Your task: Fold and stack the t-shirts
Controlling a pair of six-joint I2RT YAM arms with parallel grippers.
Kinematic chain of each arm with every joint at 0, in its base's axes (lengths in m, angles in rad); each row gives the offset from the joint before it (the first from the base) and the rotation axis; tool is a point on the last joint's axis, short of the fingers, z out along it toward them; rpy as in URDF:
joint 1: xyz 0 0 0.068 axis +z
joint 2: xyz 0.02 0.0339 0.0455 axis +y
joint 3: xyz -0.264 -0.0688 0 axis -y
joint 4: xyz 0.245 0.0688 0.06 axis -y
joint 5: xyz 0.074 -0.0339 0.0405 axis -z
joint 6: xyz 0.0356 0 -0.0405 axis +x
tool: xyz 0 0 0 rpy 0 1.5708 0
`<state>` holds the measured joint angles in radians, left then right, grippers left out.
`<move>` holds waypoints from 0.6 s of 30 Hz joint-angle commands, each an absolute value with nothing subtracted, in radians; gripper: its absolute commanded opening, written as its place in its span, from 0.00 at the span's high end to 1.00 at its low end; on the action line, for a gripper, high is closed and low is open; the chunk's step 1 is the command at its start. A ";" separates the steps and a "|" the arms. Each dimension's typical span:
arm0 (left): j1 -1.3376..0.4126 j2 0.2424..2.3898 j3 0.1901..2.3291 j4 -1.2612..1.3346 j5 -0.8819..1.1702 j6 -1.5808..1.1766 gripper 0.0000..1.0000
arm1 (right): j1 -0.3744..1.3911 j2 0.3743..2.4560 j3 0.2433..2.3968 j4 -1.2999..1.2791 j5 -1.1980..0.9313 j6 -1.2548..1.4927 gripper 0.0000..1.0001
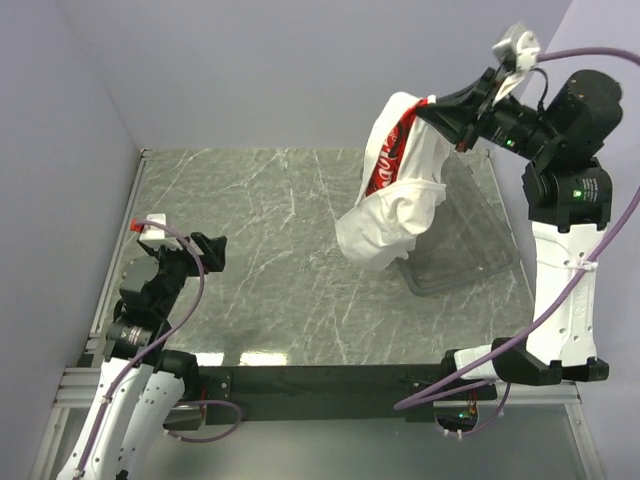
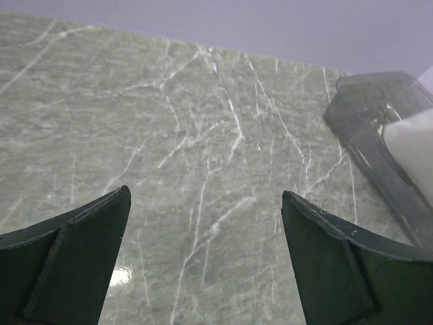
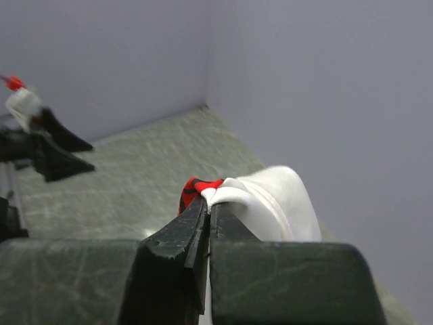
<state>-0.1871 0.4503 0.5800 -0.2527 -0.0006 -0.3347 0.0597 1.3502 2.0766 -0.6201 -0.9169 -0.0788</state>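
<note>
The right claw (image 1: 437, 112) is pinched tight on a bunched edge of the t-shirt (image 1: 395, 205), which hangs aloft over the clear bin (image 1: 475, 255), likely for carrying to open tabletop (image 1: 260, 240) and folding; the left claw (image 1: 208, 250) gapes wide, empty; the red print's white script is crumpled but partly readable.

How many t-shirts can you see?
1. The t-shirt hangs bunched from the right gripper, by the left side of the bin. It covers part of the bin, so another could hide there.
</note>
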 commanded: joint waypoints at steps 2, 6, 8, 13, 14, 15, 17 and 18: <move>-0.190 0.408 0.603 -0.230 -0.055 -0.334 0.01 | 0.104 1.339 2.189 -0.298 -1.069 0.228 1.00; -0.190 0.390 0.601 -0.233 -0.083 -0.337 0.01 | 0.172 1.325 2.158 -0.210 -1.060 0.311 1.00; -0.189 0.384 0.601 -0.236 -0.089 -0.339 0.01 | 0.213 1.313 2.140 -0.225 -1.042 0.292 1.00; -0.190 0.383 0.601 -0.235 -0.094 -0.341 0.01 | 0.252 1.289 2.108 -0.244 -1.016 0.275 1.00; -0.190 0.383 0.601 -0.235 -0.095 -0.341 0.01 | 0.267 1.286 2.077 -0.253 -1.009 0.264 1.00; -0.190 0.382 0.601 -0.235 -0.095 -0.342 0.01 | 0.273 1.282 2.060 -0.279 -0.993 0.250 1.00; -0.190 0.377 0.601 -0.233 -0.095 -0.342 0.01 | 0.305 1.264 1.978 -0.301 -0.980 0.206 1.00; -0.189 0.377 0.601 -0.235 -0.095 -0.342 0.01 | 0.319 1.255 1.941 -0.331 -0.956 0.186 1.00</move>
